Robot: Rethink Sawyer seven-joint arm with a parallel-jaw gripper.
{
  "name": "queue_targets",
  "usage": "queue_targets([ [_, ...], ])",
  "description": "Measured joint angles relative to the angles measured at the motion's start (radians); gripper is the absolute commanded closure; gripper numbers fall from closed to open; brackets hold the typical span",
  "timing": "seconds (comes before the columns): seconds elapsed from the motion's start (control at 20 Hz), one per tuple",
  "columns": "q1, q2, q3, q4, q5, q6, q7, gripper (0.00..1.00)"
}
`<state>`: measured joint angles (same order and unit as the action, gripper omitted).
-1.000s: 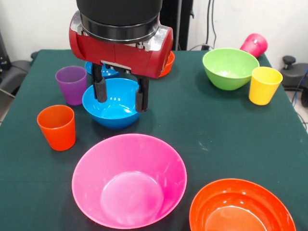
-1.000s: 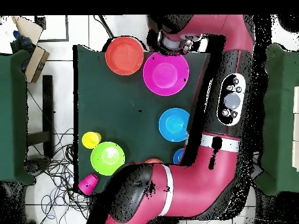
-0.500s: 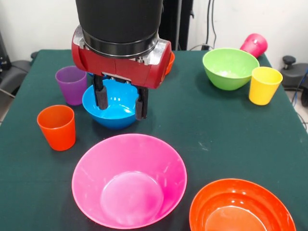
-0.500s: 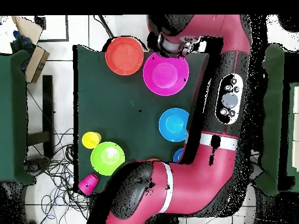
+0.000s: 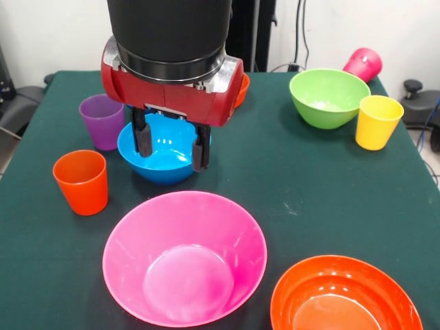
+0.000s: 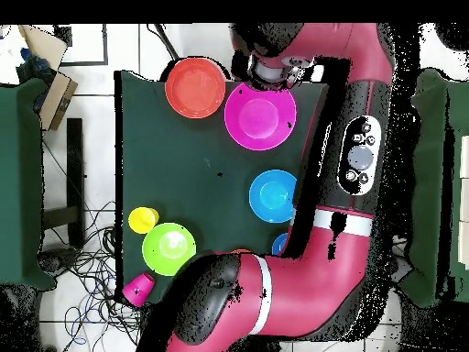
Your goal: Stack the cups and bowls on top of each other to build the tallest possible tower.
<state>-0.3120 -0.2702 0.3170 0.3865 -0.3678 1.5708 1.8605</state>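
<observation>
- My arm [image 6: 353, 165] reaches down from above, wrist vertical.
- My gripper [image 5: 172, 144] points straight down, jaws spread apart with nothing held between them.

Front view: the tabletop [image 5: 289, 179] is seen closely from its near edge, angled downward. Overhead view: the same tabletop [image 6: 183, 165] is seen from high above, straight down, rotated half round. The pink bowl [image 5: 184, 256] [image 6: 260, 116] is shared.
</observation>
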Motion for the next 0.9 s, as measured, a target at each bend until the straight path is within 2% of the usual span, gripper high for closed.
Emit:
queue_targets([
  [0.9,-0.001,-0.02,-0.002,0.023,-0.005,-0.01,-0.143,0.0],
])
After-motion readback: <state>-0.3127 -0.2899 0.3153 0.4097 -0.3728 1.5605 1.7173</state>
